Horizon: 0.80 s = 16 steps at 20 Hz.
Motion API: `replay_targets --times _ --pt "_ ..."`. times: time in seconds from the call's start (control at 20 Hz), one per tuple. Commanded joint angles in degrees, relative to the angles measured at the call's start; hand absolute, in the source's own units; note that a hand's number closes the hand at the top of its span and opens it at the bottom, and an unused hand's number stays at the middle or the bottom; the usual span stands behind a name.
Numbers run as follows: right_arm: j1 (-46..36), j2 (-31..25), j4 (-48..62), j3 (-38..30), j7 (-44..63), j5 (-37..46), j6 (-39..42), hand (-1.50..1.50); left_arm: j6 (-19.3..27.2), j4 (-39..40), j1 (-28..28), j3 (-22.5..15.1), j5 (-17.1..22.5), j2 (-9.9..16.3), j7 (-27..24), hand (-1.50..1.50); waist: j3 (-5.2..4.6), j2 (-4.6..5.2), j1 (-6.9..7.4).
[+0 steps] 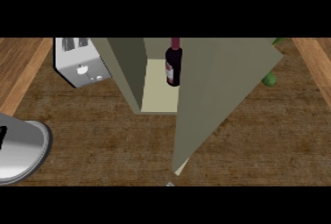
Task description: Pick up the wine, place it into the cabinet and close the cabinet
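Swung wide toward the lower centre, one cabinet door [223,94] stands open. One wine bottle [173,64] stands upright inside the single cabinet [129,65], upper centre. One toaster [77,61] sits upper left on the worktop [97,144]; one grey appliance [19,151] shows lower left. Neither hand is visible, so their state cannot be told.

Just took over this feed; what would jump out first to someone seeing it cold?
The cabinet door, swung wide open toward the viewer, fills the centre. Behind it the dark wine bottle stands upright inside the cabinet. A silver toaster sits at upper left.
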Motion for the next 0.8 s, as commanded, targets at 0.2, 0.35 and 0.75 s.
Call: replay_targets --times 0.2,0.35,0.75 --pt "-17.56 8.57 13.08 -2.03 -0.42 -7.17 -8.42 1.50 -1.19 2.17 -2.30 -1.16 -0.74 -2.10 0.93 -1.50 -0.01 0.56 1.42" --pt "-24.40 8.62 15.50 -3.55 0.93 -10.20 -10.78 1.50 0.84 -0.48 -4.27 1.03 1.40 -0.65 4.63 -1.50 0.03 0.34 1.41" --pt "-46.38 9.00 36.20 -14.29 -4.66 -20.65 -14.24 1.50 0.57 0.76 -2.99 -0.05 -0.96 -4.02 3.91 -1.50 0.10 0.35 1.66"
